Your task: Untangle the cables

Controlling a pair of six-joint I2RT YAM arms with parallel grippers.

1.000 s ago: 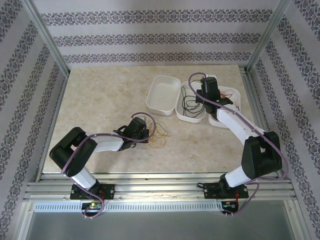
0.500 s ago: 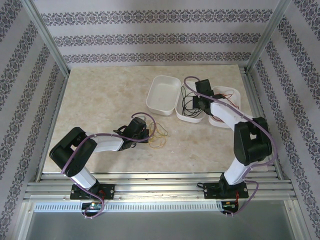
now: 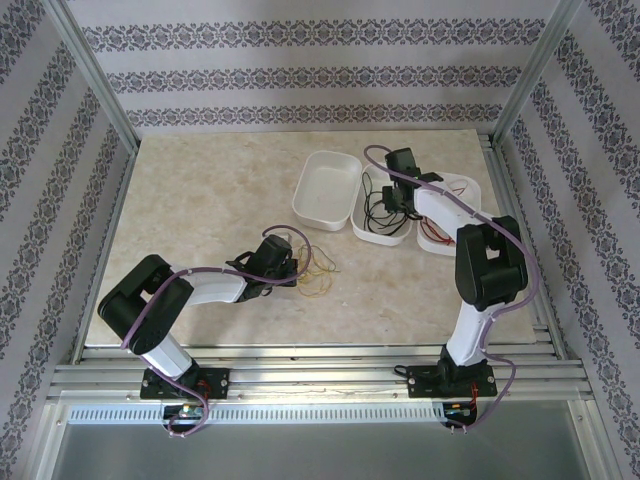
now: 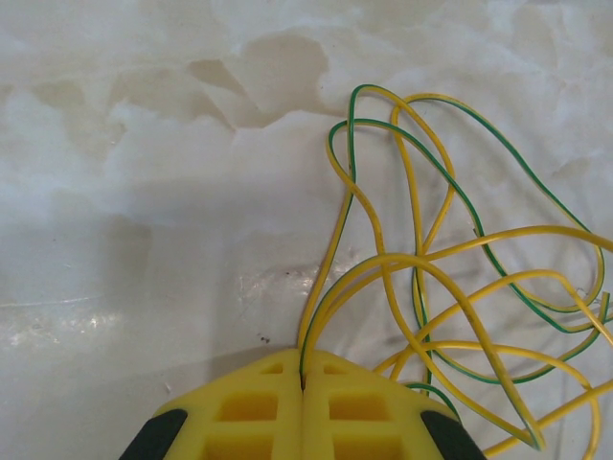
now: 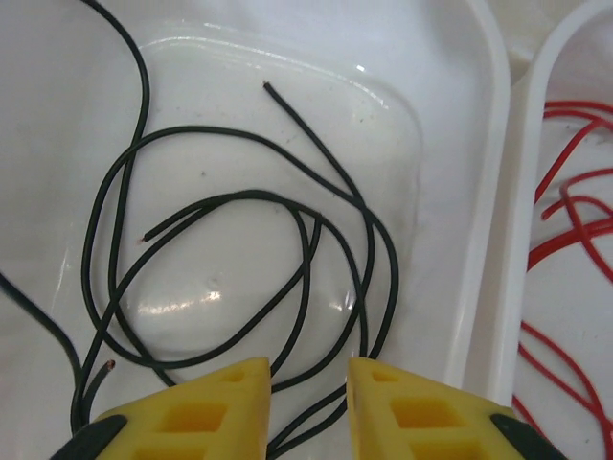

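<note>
The cables lie apart by colour. A yellow and yellow-green bundle [image 3: 318,275] [image 4: 421,259] is spread in loose loops on the table. My left gripper [image 3: 290,268] [image 4: 305,376] is shut on strands of it, which run out from between the closed pads. A black cable [image 3: 378,205] [image 5: 239,196] lies coiled in the middle white tray [image 3: 375,238]. My right gripper [image 3: 392,205] [image 5: 308,379] hangs just above it, open, and black strands on the tray floor pass under the gap. Red cable [image 3: 455,188] [image 5: 565,220] lies in the right tray [image 3: 478,195].
Another white tray [image 3: 305,185] stands to the left of the middle one, nothing in it. The three trays touch side by side at the back right. A raised rim [image 5: 488,240] separates the black cable's tray from the red one. Bare marble tabletop stretches to the left and front.
The right arm has come down over the middle tray, and its jaws have parted. The left arm and the yellow bundle have not moved.
</note>
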